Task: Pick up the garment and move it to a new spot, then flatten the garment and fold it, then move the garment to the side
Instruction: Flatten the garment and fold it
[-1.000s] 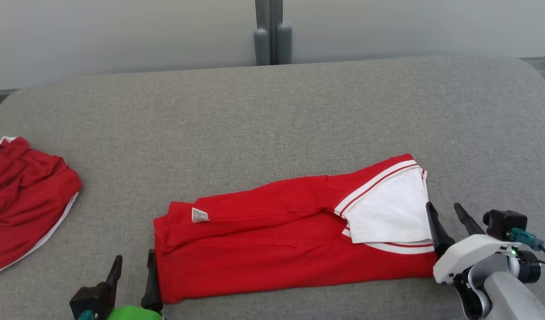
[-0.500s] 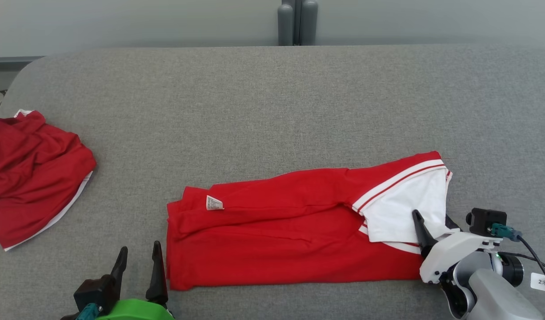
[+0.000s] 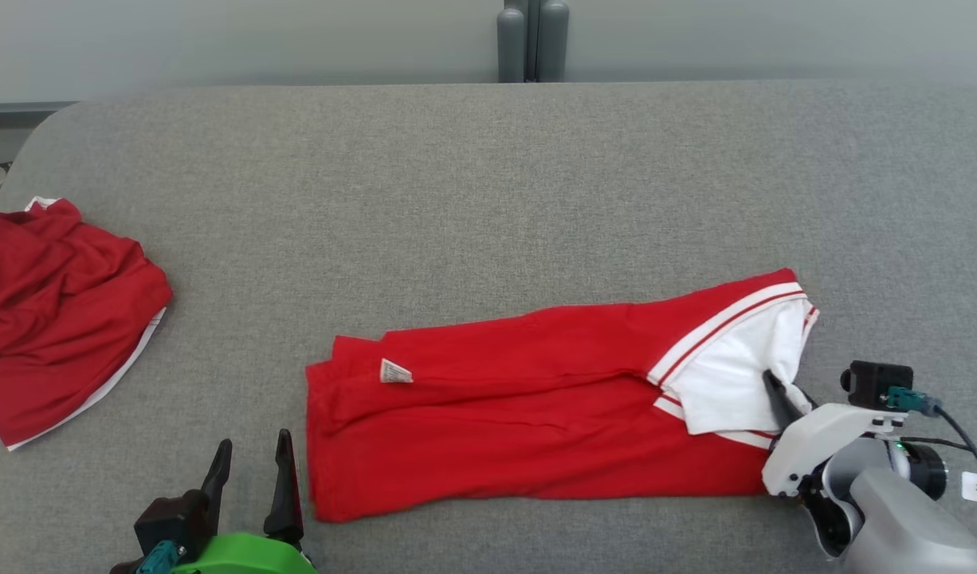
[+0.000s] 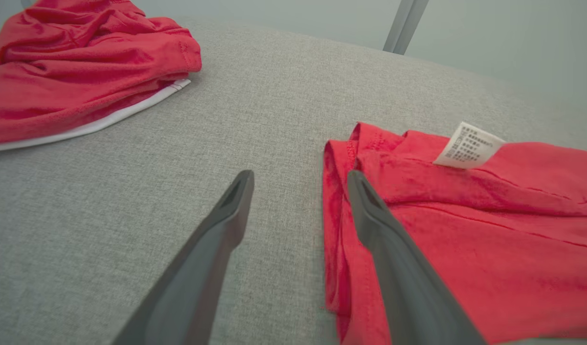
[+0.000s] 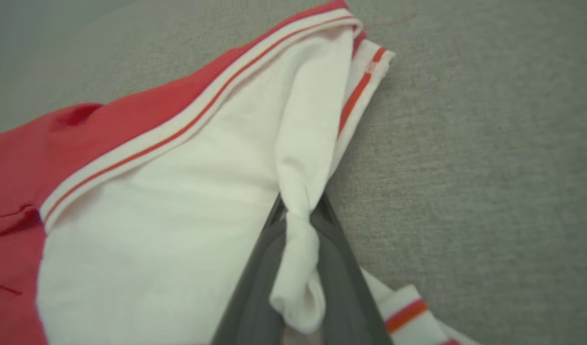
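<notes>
The garment (image 3: 528, 414) is a red shirt with a white panel and red-striped white trim, lying folded lengthwise across the grey surface. A small white label (image 3: 396, 371) sits near its left end. My right gripper (image 3: 785, 392) is shut on the white fabric at the garment's right end; in the right wrist view a bunched white fold (image 5: 298, 249) is pinched between the two dark fingers. My left gripper (image 3: 253, 466) stands open just left of the garment's left edge, its right finger (image 4: 370, 211) over the bare grey surface.
A second red garment (image 3: 58, 319) with a white hem lies crumpled at the far left of the grey padded surface (image 3: 488, 199). A grey post (image 3: 531, 40) rises behind the back edge. Bare fabric stretches behind and to the right of the shirt.
The right gripper moved onto the white end of the garment and shut on it, bunching the fabric. The head camera shifted early on. The left gripper stayed open.
</notes>
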Tool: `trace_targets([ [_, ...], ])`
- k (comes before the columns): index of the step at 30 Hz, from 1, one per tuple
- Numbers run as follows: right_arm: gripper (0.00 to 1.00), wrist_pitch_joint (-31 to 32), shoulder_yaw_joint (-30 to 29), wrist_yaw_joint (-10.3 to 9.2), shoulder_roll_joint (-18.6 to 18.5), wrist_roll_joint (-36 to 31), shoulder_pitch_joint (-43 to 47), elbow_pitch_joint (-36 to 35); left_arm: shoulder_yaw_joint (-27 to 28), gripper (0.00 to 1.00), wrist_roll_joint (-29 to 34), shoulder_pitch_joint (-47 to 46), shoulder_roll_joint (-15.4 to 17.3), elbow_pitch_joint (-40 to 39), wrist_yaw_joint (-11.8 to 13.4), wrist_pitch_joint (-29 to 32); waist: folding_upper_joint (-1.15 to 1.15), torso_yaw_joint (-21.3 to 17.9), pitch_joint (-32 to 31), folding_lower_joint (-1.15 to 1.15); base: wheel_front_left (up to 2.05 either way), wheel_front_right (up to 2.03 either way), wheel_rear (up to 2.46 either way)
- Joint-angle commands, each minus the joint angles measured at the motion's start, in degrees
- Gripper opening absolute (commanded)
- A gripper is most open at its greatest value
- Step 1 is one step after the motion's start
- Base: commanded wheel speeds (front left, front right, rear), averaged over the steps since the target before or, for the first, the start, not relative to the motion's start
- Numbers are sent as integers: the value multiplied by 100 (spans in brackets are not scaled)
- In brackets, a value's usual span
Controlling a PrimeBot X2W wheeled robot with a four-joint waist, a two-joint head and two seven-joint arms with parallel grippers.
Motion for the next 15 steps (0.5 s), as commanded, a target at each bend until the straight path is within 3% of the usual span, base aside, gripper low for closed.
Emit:
trace_targets([
  [1, 0, -2, -89, -32, -168, 20, -2, 176, 14, 100, -9, -81, 14, 4, -8, 4, 0, -3, -11, 0, 0, 0, 0],
  [8, 0, -130, -649, -25, -550, -125, -253, 446, 39, 100, -48, 26, 14, -13, -13, 4, 0, -53, -53, 0, 0, 0, 0],
  [15, 0, -126, -772, -22, -450, -639, -2, -429, 51, 100, -91, 130, 14, 20, 4, 4, 0, -246, -126, 0, 0, 0, 0],
])
